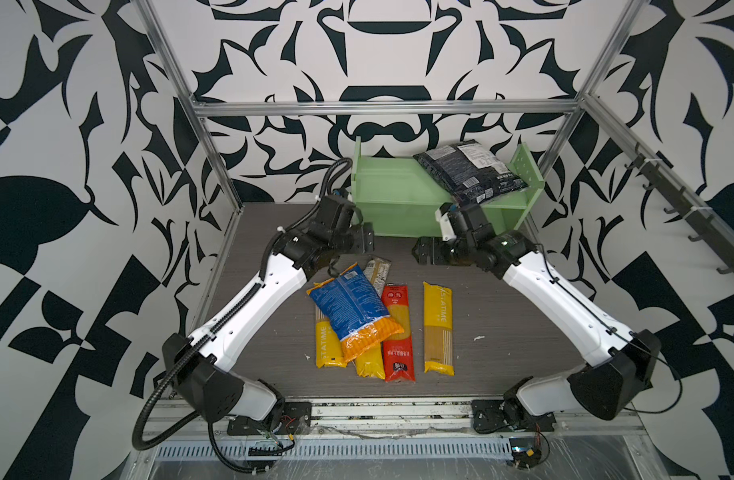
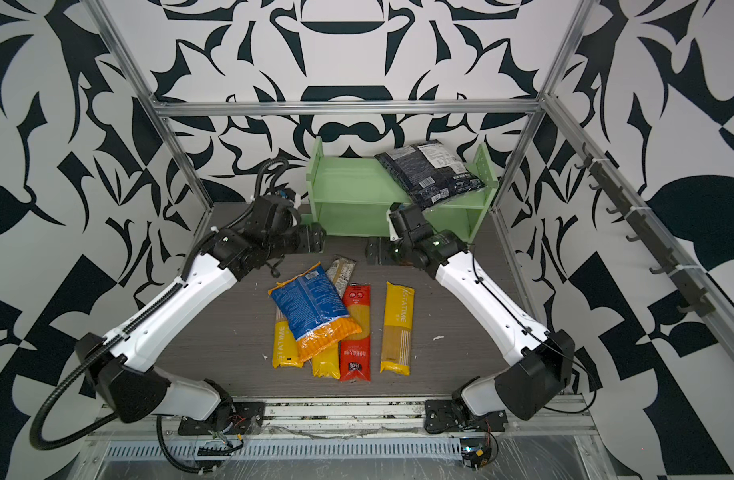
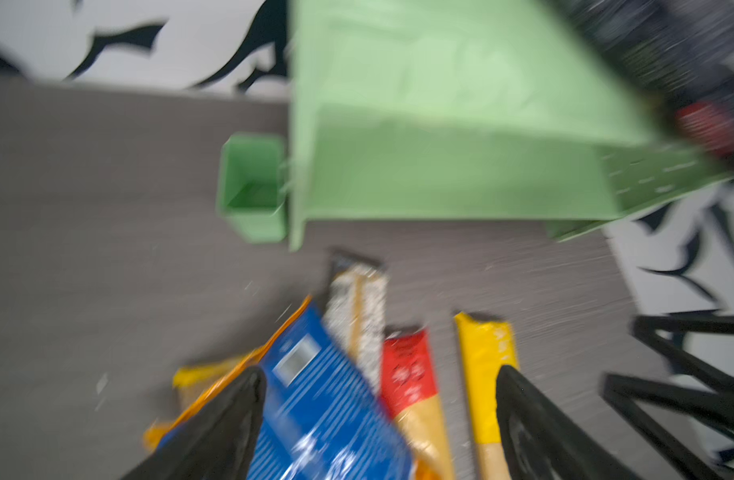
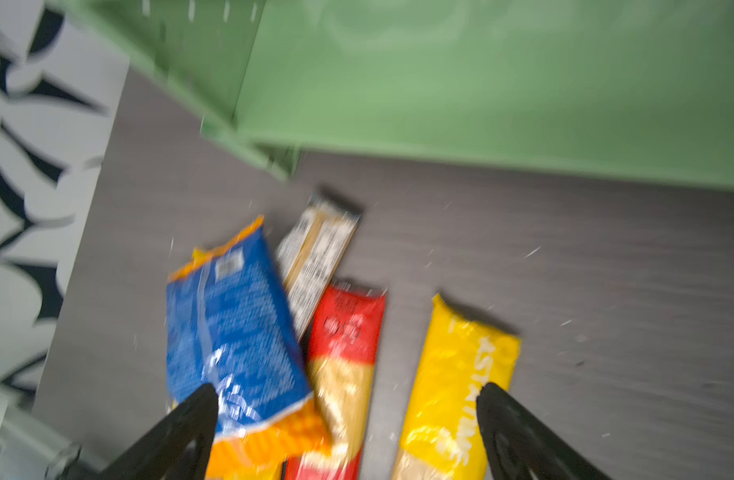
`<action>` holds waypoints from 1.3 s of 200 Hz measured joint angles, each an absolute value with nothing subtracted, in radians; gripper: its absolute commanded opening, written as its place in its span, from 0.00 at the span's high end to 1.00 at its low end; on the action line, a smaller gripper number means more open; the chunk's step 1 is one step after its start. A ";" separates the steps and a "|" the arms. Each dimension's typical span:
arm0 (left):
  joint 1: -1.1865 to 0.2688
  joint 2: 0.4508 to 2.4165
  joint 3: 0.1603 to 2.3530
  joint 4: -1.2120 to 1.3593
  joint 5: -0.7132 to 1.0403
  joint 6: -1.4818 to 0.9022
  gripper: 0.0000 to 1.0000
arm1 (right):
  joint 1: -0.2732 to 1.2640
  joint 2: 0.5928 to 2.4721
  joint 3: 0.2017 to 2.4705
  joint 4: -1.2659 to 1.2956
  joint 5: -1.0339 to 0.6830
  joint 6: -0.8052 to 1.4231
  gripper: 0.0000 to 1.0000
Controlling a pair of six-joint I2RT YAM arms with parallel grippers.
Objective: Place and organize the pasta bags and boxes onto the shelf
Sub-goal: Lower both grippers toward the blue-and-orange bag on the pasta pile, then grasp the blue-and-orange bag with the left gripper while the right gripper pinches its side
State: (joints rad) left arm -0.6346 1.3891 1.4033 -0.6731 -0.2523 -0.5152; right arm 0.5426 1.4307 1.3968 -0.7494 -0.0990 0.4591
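Facing each other in front of the shelf (image 1: 382, 187), both tools hang above the tabletop (image 1: 502, 324). Left tool (image 1: 366, 241): jaws spread wide with nothing between them, as the blurred left wrist view shows. Right tool (image 1: 424, 250): jaws equally wide and empty. Both wrists partly block the view into the lower tier.

Black bag (image 1: 469, 170): lies tilted on the top tier at the right end, against the right side panel. One corner overhangs the front edge above the right wrist.

Six other packs lie on the tabletop between the arms. Blue bag (image 1: 353, 307): rests askew on top of the pile, covering parts of the whitish-beige pack (image 1: 378, 269), left yellow pack (image 1: 328, 347), middle yellow pack (image 1: 369, 363) and red pack (image 1: 398, 345). Right yellow pack (image 1: 438, 328): lies alone beside the red pack, not touching it, unobstructed.

Green cup (image 3: 253, 187): sits against the shelf's side panel at the end away from the black bag. The left arm hides it in both top views. Pale crumbs (image 1: 478, 337) dot the tabletop.
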 measured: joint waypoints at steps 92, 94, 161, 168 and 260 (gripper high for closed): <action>-0.632 1.056 0.915 -0.683 -0.292 -0.899 0.24 | 0.545 1.670 1.286 -0.651 -0.479 0.435 0.01; -0.632 1.053 0.907 -0.683 -0.289 -0.904 0.24 | 0.545 1.674 1.286 -0.650 -0.483 0.435 0.01; -0.632 0.988 0.725 -0.644 -0.227 -1.056 0.28 | 0.545 1.772 1.282 -0.571 -0.581 0.408 0.01; -0.632 0.989 0.716 -0.638 -0.223 -1.064 0.28 | 0.546 1.778 1.282 -0.566 -0.583 0.407 0.00; -0.632 1.086 0.691 -0.538 -0.202 -1.087 0.26 | 0.579 1.877 1.304 -0.556 -0.584 0.311 0.05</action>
